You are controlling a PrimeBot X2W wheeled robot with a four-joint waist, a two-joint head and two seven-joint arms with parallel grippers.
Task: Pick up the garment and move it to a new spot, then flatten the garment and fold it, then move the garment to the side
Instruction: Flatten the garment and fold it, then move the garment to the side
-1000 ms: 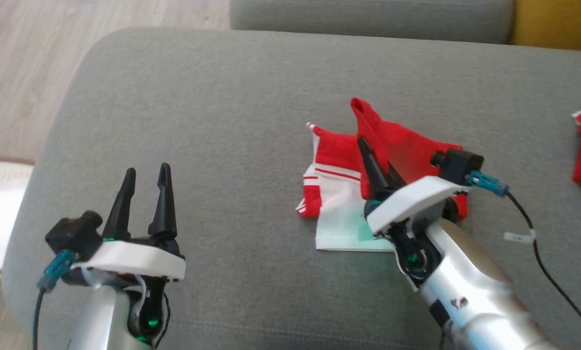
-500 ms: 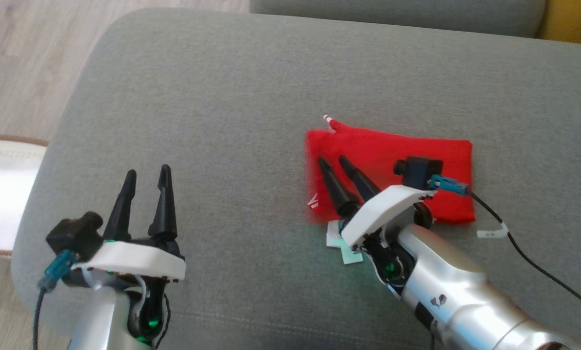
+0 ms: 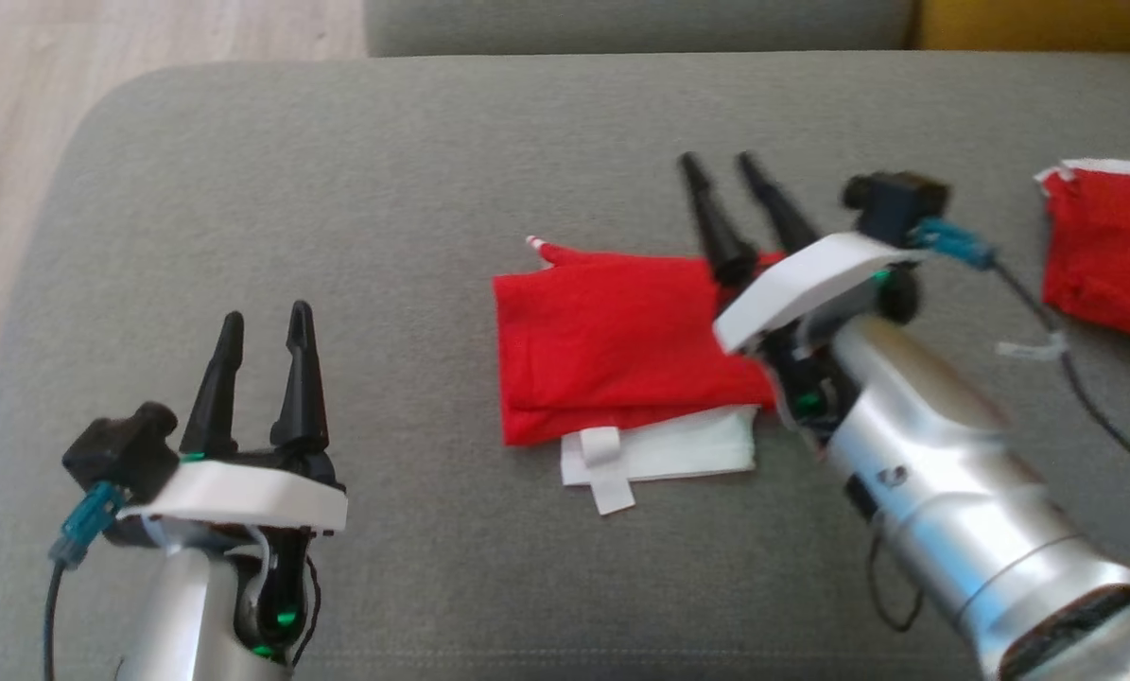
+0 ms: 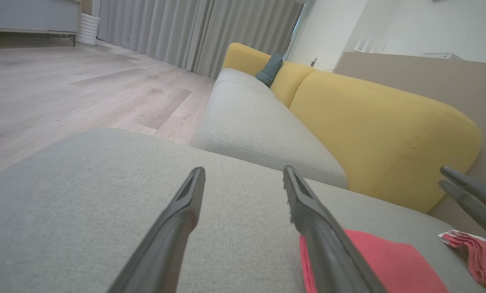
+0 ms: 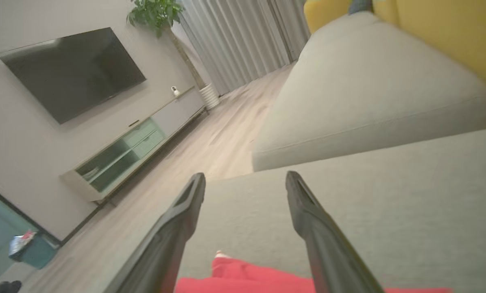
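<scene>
A grey sofa seat (image 3: 385,189) filled most of the head view, with pale wood floor (image 3: 16,142) beyond its left edge. The garment (image 3: 612,345), bright red shorts, lay folded into a flat, roughly rectangular packet near the middle of the seat. A white lining (image 3: 678,445) stuck out from under its near edge, and a small red-and-white corner poked up at its far left.

The right gripper (image 3: 715,159) hung over the packet's far right corner, fingers pointing away from the robot. Its jaws stood wide apart and held nothing. In the right wrist view, only grey cushion showed between the two dark fingers, with the red cloth low at the bottom edge.

The left gripper (image 3: 266,315) hovered over bare cushion at the lower left, well apart from the garment. Its jaws were wide too, and empty.

A second red cloth (image 3: 1108,246) lay at the seat's right edge, apart from the folded packet. A yellow backrest (image 4: 381,134) rose behind the seat in the left wrist view.
</scene>
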